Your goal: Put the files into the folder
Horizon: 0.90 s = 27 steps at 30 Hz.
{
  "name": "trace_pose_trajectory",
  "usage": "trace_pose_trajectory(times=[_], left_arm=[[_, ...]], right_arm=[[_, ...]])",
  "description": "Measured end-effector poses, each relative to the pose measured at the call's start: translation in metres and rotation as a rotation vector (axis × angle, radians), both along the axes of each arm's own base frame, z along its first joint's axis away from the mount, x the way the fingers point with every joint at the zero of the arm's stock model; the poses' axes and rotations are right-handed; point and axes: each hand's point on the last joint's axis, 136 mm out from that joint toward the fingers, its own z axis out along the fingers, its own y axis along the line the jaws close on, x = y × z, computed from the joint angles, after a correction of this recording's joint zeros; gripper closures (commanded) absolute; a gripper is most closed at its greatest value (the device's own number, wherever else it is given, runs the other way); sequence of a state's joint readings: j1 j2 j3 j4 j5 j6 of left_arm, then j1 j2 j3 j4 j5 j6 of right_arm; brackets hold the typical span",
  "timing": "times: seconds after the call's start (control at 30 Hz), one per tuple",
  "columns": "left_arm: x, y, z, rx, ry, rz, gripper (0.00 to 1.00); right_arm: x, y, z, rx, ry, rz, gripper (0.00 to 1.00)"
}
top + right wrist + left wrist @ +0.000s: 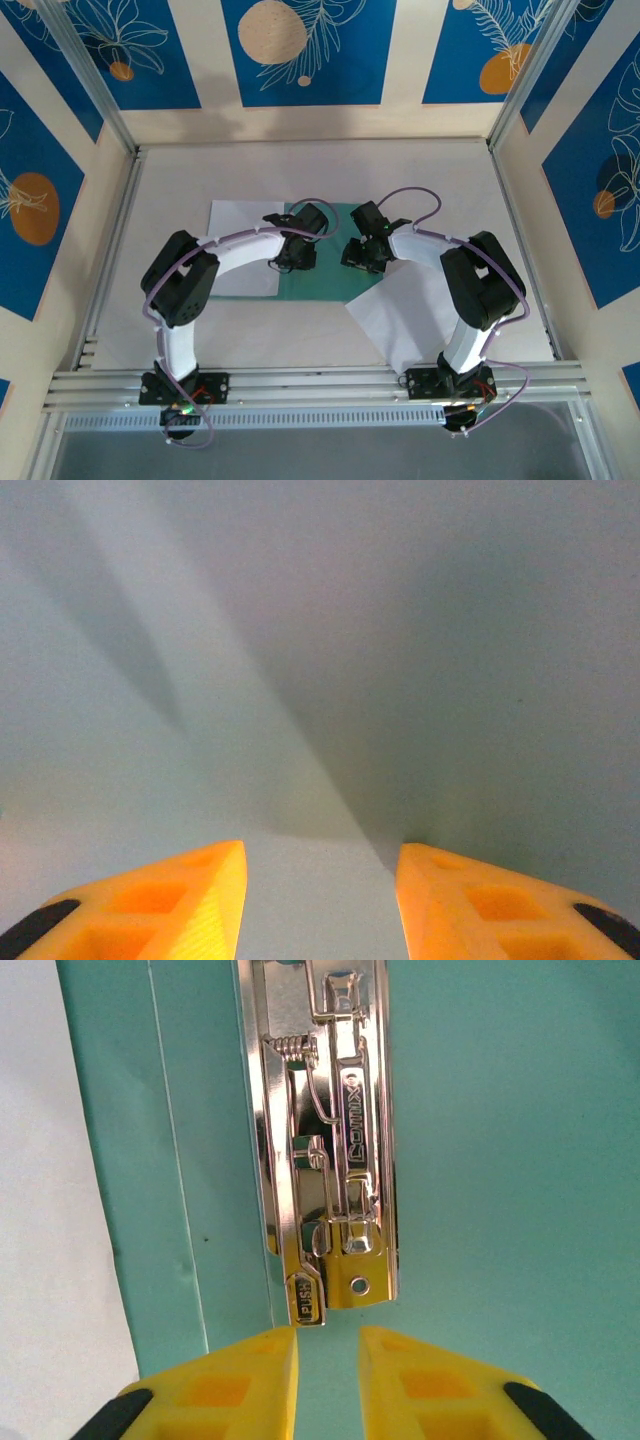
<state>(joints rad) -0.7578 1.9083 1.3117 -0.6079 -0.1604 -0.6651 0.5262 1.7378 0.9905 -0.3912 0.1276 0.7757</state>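
Far edge of the table is bare, loads of room to swing through. The middle's tight though: both arms bend in over the green folder, with just a slim gap between the left gripper and the right gripper. The metal clip sits just ahead of the left tips; it's flat green ahead of the right ones.
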Motion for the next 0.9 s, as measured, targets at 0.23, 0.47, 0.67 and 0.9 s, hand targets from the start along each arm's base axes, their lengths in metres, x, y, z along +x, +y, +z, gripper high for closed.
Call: trace_pose_trajectory(times=[0.23, 0.47, 0.67, 0.9], left_arm=[[0.0029, 0.0009, -0.0011, 0.017, -0.004, 0.003, 0.77], [0.0038, 0.0058, -0.0007, 0.043, -0.012, 0.007, 0.72], [0.0034, 0.0072, -0.0009, 0.05, -0.011, 0.007, 0.76], [0.0034, 0.0071, -0.0009, 0.05, -0.011, 0.004, 0.78]], right_arm=[[-0.0009, 0.0042, 0.0005, 0.003, -0.006, 0.011, 0.55], [-0.001, 0.0041, 0.0004, 0.003, -0.005, 0.011, 0.55], [-0.001, 0.0041, 0.0004, 0.003, -0.005, 0.011, 0.55], [-0.0011, 0.004, 0.0004, 0.003, -0.005, 0.011, 0.55]])
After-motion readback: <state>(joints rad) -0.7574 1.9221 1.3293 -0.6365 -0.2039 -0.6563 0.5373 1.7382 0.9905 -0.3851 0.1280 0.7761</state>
